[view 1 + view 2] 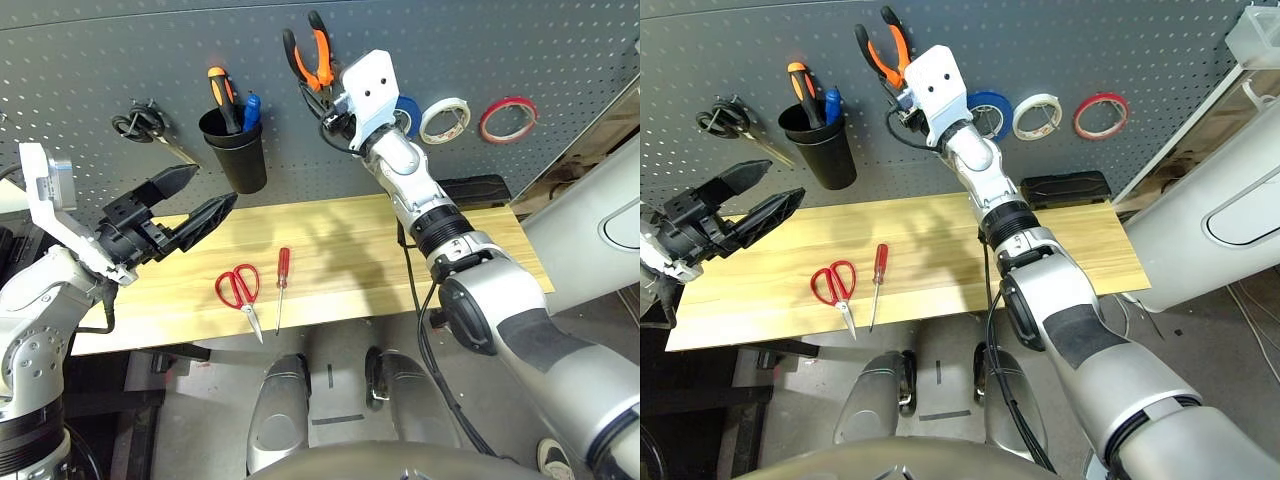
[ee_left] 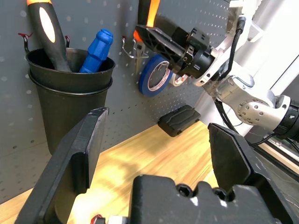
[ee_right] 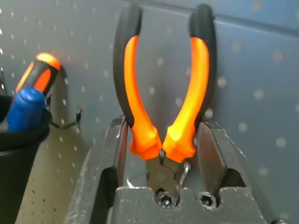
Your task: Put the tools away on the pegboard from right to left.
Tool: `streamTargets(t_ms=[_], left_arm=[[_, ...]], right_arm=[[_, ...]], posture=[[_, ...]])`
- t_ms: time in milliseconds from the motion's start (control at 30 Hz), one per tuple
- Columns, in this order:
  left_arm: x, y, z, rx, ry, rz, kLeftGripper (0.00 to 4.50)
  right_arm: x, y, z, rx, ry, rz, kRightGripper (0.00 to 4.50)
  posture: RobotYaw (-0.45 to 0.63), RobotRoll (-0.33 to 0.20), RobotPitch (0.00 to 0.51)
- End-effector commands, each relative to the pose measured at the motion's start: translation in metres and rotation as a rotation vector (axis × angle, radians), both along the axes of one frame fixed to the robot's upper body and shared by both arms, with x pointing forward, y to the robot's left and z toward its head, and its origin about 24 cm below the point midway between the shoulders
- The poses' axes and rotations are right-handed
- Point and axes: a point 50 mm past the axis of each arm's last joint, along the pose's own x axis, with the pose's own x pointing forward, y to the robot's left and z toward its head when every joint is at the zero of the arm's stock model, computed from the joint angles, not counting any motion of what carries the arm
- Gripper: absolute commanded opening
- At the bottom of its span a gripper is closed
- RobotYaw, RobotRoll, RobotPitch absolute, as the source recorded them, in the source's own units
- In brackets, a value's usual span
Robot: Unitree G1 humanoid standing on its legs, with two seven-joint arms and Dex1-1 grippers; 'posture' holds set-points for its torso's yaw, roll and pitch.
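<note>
On the far left of the pegboard [image 1: 90, 60] hang black-handled scissors [image 1: 140, 124] on a hook, not part of the job. Near them, over the left end of the wooden table [image 1: 480, 240], the left gripper [image 1: 200, 200] hovers with its jaws spread wide and nothing between them; it looks parked, waiting its turn for the tools lying in front of it. To its right a black cup [image 1: 235, 150] is fixed to the board and holds an orange-and-black handled tool and a blue-handled one.

On the table nearer the robot lie the red-handled scissors [image 1: 240, 288] and, just beside them on the right, the slim red-handled screwdriver [image 1: 283, 276]. Both rest flat and untouched, which fits a right-to-left order that leaves them for last.

Further right and up on the board, the pliers [image 3: 163, 93] hang handles up, head down on a metal hook. The right gripper [image 3: 163, 154] sits around them, one finger on either side of the handles near the joint. Its jaws are partly spread; whether the fingers are pressing the handles or have just let go I cannot tell for sure, though the pliers seem to be carried by the hook.

Right of that arm, the blue tape roll [image 1: 992, 112], the white tape roll [image 1: 1038, 116] and the thin red tape ring [image 1: 1101, 115] hang in a row, the red one being furthest right, so that piece looks done.
</note>
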Motion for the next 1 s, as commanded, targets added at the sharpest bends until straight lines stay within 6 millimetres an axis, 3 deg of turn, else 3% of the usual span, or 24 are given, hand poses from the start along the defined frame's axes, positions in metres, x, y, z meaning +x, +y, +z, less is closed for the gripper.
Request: streamTargets(t_ms=[33,100,300,500,600,700,867,1000], left_arm=[[-0.001,-0.008,-0.003,-0.012,0.018,-0.037,4.50],[-0.001,-0.009,-0.005,-0.011,0.024,-0.041,4.50],[0.005,-0.009,-0.009,-0.005,0.049,-0.056,4.50],[0.018,-0.013,-0.021,0.028,0.124,-0.035,4.50],[0.022,-0.018,-0.027,0.041,0.169,-0.050,4.50],[0.026,-0.025,-0.038,0.070,0.257,-0.055,4.50],[0.024,-0.042,-0.075,0.099,0.415,-0.066,4.50],[0.024,-0.051,-0.114,0.150,0.508,-0.020,4.50]], right_arm=[[-0.002,-0.004,0.005,0.007,-0.035,0.008,3.92],[-0.007,-0.010,0.024,0.014,-0.127,0.019,4.46],[-0.034,-0.041,0.080,0.047,-0.275,0.066,4.46],[-0.071,-0.098,0.085,-0.090,-0.028,0.331,4.46],[-0.086,-0.125,0.076,-0.177,0.138,0.398,4.46],[-0.100,-0.145,0.050,-0.304,0.275,0.438,4.46],[-0.121,-0.160,-0.015,-0.426,0.502,0.500,4.46],[-0.125,-0.163,-0.052,-0.466,0.519,0.528,4.46]], posture=[[0.17,0.000,0.184],[0.16,0.000,0.184],[0.10,0.000,0.183],[0.04,0.000,0.187],[0.01,0.000,0.187],[-0.01,0.000,0.187],[-0.02,0.000,0.195],[-0.03,0.000,0.207]])
